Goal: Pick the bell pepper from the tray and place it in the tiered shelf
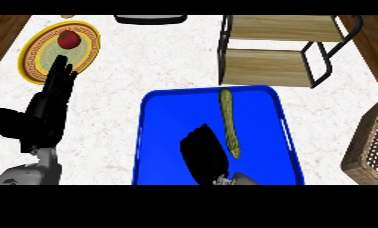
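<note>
A long, thin green vegetable (229, 122) lies lengthwise on the blue tray (164, 122), right of its middle; it looks more like a cucumber than a bell pepper. My right hand (203, 153) hangs over the tray's near half, just left of the vegetable's near end. It is open and I see nothing in it. The tiered shelf (280, 67), wooden boards in a black frame, stands beyond the tray at the back right, and both its levels are bare. My left hand (53, 99) rests open at the left, fingers up, in front of a plate.
A yellow patterned plate (38, 64) with a red round fruit (69, 39) sits at the back left. A wicker basket (366, 147) shows at the right edge. A dark object (150, 19) lies at the counter's far edge.
</note>
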Robot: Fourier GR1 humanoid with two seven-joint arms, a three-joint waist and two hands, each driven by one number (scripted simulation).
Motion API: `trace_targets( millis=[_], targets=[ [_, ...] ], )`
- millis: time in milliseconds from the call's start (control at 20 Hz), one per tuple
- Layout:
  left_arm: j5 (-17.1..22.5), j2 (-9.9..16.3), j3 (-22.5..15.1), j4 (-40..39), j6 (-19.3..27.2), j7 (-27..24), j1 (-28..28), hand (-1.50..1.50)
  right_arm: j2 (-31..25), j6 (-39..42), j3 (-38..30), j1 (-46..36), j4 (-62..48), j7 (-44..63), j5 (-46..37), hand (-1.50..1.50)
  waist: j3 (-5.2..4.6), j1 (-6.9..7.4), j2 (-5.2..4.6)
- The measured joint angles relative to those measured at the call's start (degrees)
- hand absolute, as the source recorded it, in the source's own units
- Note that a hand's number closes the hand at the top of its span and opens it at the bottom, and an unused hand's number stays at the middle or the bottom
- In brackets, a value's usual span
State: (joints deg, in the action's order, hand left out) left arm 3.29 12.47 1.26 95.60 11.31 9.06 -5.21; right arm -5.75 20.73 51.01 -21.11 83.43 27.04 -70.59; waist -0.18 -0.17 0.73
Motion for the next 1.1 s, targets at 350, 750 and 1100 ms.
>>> trace_targets(
  millis=[350,750,1100],
  targets=[
    [0.11,0.02,0.6,0.7,0.03,-0.34,1.53,0.0,2.12,-4.74,-16.28,9.68,4.14,11.34,6.95,1.5,0.13,-1.22,-0.33],
    [-0.33,0.01,0.74,1.87,-0.31,0.66,1.56,0.0,4.63,-6.05,-19.56,14.01,19.51,19.03,12.22,1.5,0.17,-0.46,-0.51],
    [-1.24,-0.93,-0.11,1.61,-0.04,0.14,1.92,0.0,5.45,-10.54,-21.53,8.31,35.35,29.77,13.89,1.5,0.15,-0.28,-0.42]
  ],
)
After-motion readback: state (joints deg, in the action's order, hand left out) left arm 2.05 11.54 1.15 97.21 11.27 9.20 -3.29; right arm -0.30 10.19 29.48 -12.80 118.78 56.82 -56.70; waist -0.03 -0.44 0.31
